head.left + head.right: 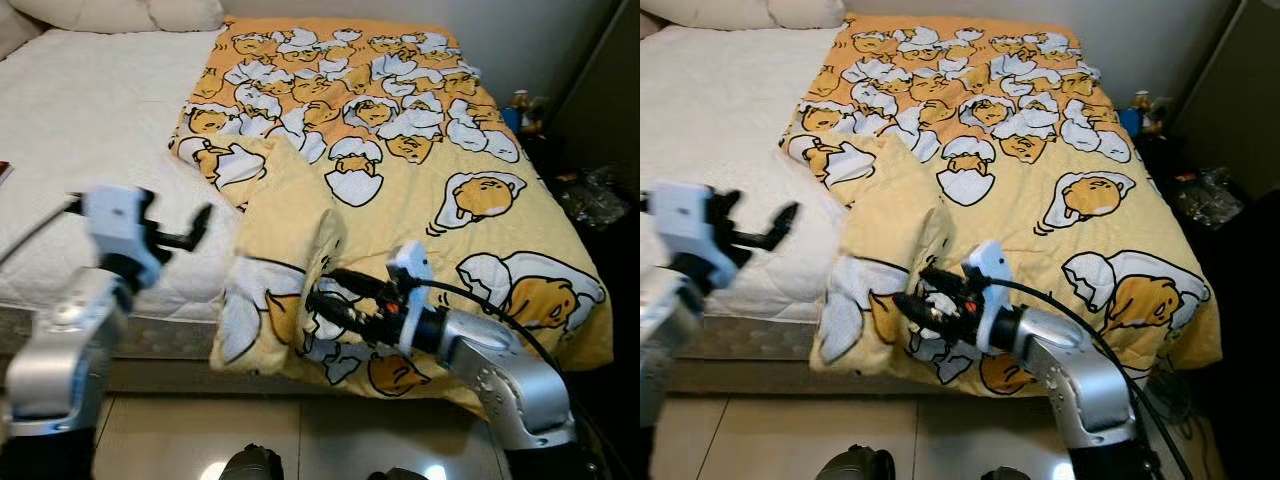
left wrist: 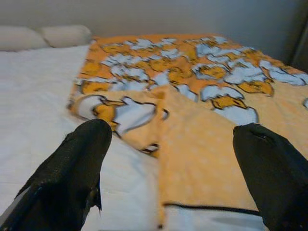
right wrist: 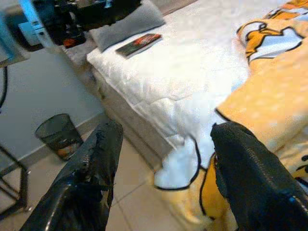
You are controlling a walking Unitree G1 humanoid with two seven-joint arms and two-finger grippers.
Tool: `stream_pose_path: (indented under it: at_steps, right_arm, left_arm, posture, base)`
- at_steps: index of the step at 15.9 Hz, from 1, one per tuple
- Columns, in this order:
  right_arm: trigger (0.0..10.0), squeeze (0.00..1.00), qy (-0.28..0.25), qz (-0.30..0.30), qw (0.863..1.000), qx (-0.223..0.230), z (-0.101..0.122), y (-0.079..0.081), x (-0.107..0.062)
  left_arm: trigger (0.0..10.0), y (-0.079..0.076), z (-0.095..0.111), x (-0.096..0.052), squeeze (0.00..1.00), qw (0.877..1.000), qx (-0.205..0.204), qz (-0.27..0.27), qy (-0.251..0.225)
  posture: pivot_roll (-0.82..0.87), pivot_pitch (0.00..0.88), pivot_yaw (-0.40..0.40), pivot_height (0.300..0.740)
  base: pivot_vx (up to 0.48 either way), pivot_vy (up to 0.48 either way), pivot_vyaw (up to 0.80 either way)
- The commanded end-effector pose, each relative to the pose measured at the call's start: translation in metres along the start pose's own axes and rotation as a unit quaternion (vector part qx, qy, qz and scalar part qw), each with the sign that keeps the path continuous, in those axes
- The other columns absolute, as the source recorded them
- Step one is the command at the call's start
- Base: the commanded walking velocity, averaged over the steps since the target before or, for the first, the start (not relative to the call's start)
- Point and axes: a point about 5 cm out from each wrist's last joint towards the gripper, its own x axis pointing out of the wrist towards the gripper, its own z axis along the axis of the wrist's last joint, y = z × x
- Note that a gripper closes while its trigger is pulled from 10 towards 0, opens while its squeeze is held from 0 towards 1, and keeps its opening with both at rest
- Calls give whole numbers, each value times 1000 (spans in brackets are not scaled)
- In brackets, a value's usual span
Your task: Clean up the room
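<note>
Bed-making step looks roughly half done, judging by the layout. The yellow blanket (image 1: 400, 170) with the egg-cartoon print covers the robot's right half of the bed (image 1: 90, 130); the left half is bare white mattress. Near the foot, the blanket's left edge is folded back on itself in a bunched flap (image 1: 285, 230), plain dotted underside showing, and its lower corner hangs over the foot of the bed toward the floor. What's left, as I read it: unfold that flap and pull the blanket leftward across the mattress.

Right claw (image 1: 318, 295) is low at the foot of the bed, right at the bunched fold. Its wrist view shows both fingers (image 3: 91, 168) spread wide, nothing between them, with the hanging white-and-yellow corner just ahead and below. So open, at the fabric, not gripping; from the head views I can't tell whether the fingertips touch the cloth.

Left claw (image 1: 195, 228) is raised over the bare mattress, just left of the flap, pointing toward it. Fingers (image 2: 72, 163) wide apart in its wrist view, empty, with the folded edge lying ahead between them but clearly apart.

Other clutter still out: a book (image 3: 139, 44) on the mattress beside a grey pillow (image 3: 130, 21), small items on the dark floor strip at the bed's right side, too small to identify. A wire bin (image 3: 60, 134) stands by the wall.
</note>
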Motion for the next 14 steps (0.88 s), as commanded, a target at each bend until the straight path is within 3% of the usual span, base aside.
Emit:
stream_pose_path:
  at_steps: [1,2,3,5,6,8,11,14]
  right_arm:
    - [10000,0,-7,-39,999,-10,3,-6,0]
    - [10000,0,-8,-58,998,-8,2,-9,-1]
    - [10000,0,-2,-141,990,-17,0,-23,-7]
    - [10000,0,19,-269,962,-50,-13,-40,-29]
    - [10000,0,17,-309,951,-27,-20,-43,-38]
    - [10000,0,9,-348,937,-18,-28,-41,-51]
    - [10000,0,-8,-407,913,30,-41,-37,-64]
    - [10000,0,-19,-424,904,42,-43,-33,-69]
  left_arm:
    - [10000,1,2,1,0,1000,-2,0,2]
    - [10000,0,1,0,0,1000,-3,-5,4]
    - [10000,-10,-6,0,0,1000,-3,-22,20]
    - [10000,-37,-22,-3,0,998,-31,-47,39]
    - [10000,-46,-27,-3,0,998,-19,-54,41]
    - [10000,-56,-37,-1,0,997,-5,-53,56]
    - [10000,-60,-39,11,0,998,5,-37,59]
    - [10000,-62,-33,21,0,998,12,-37,47]
  posture:
    - [39,31,15,740]
    - [37,32,16,740]
    - [33,32,17,740]
    - [15,27,24,740]
    - [8,24,29,740]
    - [-5,22,39,740]
    - [-37,19,76,740]
    - [-44,24,86,740]
  base:
    - [0,0,0]
    - [0,0,0]
    - [0,0,0]
    - [0,0,0]
    - [0,0,0]
    - [0,126,0]
    - [0,480,-733]
    - [0,320,-533]
